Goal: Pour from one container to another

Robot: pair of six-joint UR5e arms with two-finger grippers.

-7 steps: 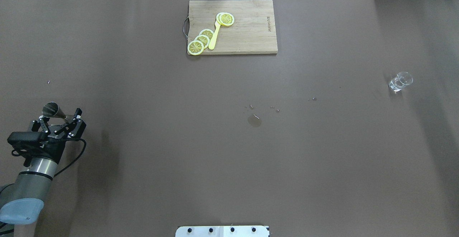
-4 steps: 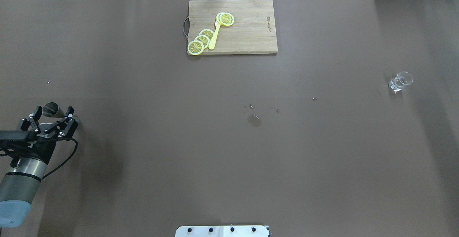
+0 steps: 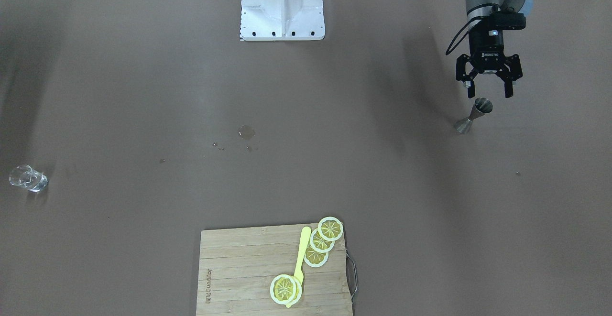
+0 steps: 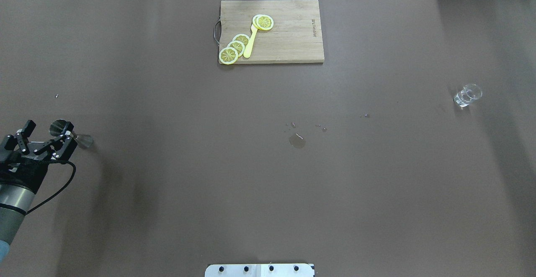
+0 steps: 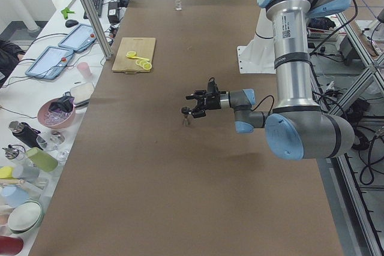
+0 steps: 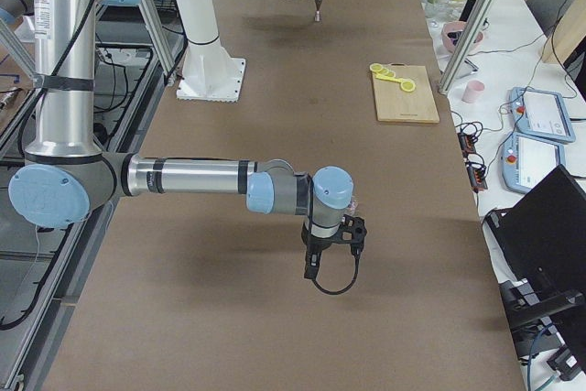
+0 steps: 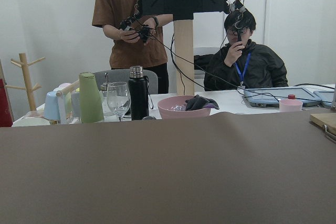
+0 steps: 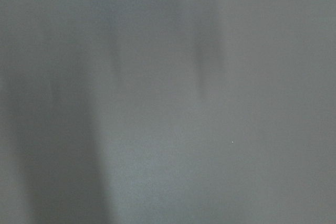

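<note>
- Pedestal (image 3: 282, 5): white, boxy, with a row of dark screws along its lower edge.
- Left arm (image 5: 288, 58), from the pedestal outwards: silver-grey round tubes, pale blue caps on the bulky joints, and dark rings where tube meets joint.
- Label (image 5: 285, 28): a small black-and-white sticker on the left arm's tube.
- Right arm (image 6: 183, 176): the same silver tubes and pale blue caps.
- Camera box (image 3: 506, 21): black, on the left wrist, with a thin black cable (image 3: 453, 42) looping from it.
- Left gripper (image 3: 488, 91): black, with white ROBOTIQ lettering on its body and two linked fingers with pale pins.
- Right gripper (image 6: 336, 233): black, with a black cable loop beneath it.
</note>
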